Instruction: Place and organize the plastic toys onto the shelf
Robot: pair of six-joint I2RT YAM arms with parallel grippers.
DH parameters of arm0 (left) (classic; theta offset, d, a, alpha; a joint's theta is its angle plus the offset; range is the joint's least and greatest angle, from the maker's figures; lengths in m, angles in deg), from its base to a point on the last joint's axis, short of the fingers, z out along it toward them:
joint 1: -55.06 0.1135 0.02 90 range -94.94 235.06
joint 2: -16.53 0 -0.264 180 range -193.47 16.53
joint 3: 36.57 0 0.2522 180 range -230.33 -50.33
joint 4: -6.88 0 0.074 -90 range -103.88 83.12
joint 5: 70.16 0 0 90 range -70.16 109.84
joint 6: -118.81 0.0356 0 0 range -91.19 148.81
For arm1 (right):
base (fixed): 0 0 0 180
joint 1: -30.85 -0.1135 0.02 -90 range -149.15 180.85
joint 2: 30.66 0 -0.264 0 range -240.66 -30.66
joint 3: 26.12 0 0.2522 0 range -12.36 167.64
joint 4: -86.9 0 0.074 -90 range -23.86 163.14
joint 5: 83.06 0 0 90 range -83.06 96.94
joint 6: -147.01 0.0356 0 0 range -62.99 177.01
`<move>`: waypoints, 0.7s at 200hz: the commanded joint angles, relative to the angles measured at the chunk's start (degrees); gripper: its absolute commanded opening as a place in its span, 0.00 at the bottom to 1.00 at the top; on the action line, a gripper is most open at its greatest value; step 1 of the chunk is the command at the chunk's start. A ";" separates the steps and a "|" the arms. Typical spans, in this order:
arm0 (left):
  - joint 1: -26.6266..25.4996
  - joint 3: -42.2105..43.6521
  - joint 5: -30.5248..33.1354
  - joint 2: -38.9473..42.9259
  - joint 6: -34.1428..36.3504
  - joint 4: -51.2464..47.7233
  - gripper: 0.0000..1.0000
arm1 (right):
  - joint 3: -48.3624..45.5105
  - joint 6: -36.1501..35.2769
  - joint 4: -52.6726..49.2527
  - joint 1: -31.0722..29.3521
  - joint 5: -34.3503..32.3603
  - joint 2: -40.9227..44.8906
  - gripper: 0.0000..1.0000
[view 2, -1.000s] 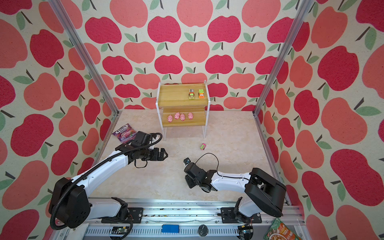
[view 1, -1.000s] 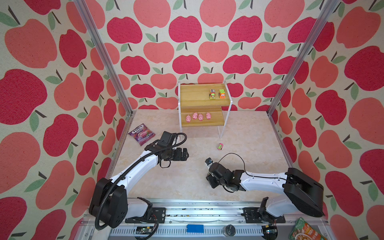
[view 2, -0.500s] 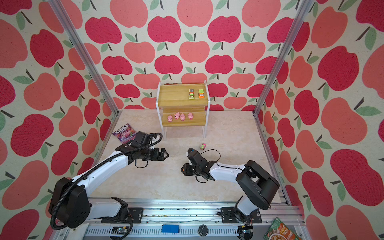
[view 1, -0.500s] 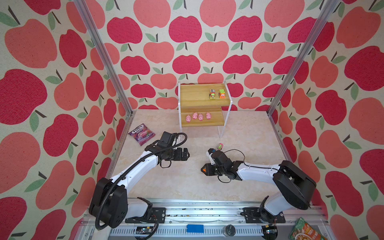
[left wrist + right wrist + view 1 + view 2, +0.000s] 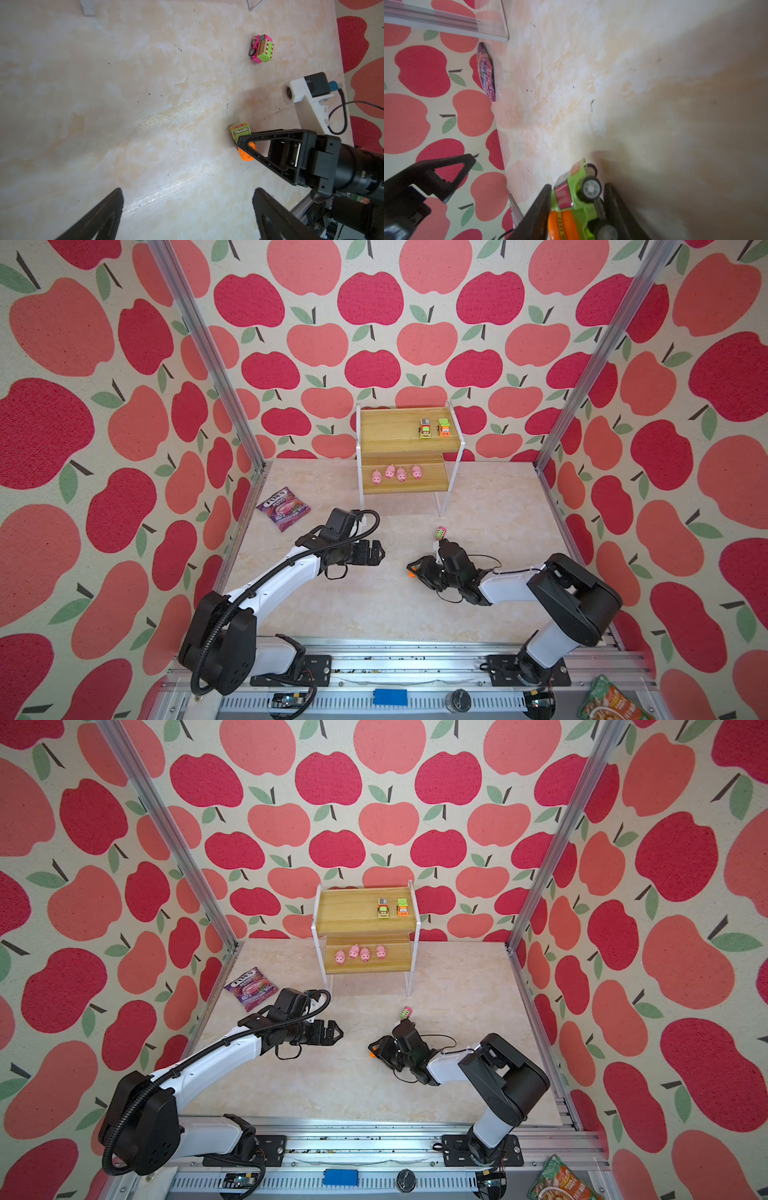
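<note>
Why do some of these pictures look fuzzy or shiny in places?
Right wrist view: the green car is too close, so soft, with shadow beside it. Left wrist view: glare streaks on the table, left gripper blurred. Both top views: sharp, evenly lit.

Left arm: I stretch forward, wrist level
Left gripper (image 5: pixel 379 555): my jaws gape wide, empty
Right arm: I lie low, pointing toward the middle
Right gripper (image 5: pixel 417 568): my fingers flank the green toy car (image 5: pixel 575 193), grip unclear
</note>
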 commanded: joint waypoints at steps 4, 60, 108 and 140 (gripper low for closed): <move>-0.85 0.41 0.64 -1.59 -0.35 2.42 0.99 | -4.46 10.93 8.49 1.14 -2.56 -1.46 0.49; -1.63 0.43 0.64 -3.09 -0.41 3.47 0.99 | -7.62 9.17 -0.29 2.34 -7.13 5.77 0.60; -2.17 0.73 -0.59 -4.90 -3.57 4.65 0.99 | 4.59 -18.14 -34.32 2.14 -14.10 16.69 0.60; -2.09 1.58 -1.12 -4.82 -7.07 5.36 0.99 | 17.01 -35.05 -51.33 -3.77 -21.50 14.34 0.59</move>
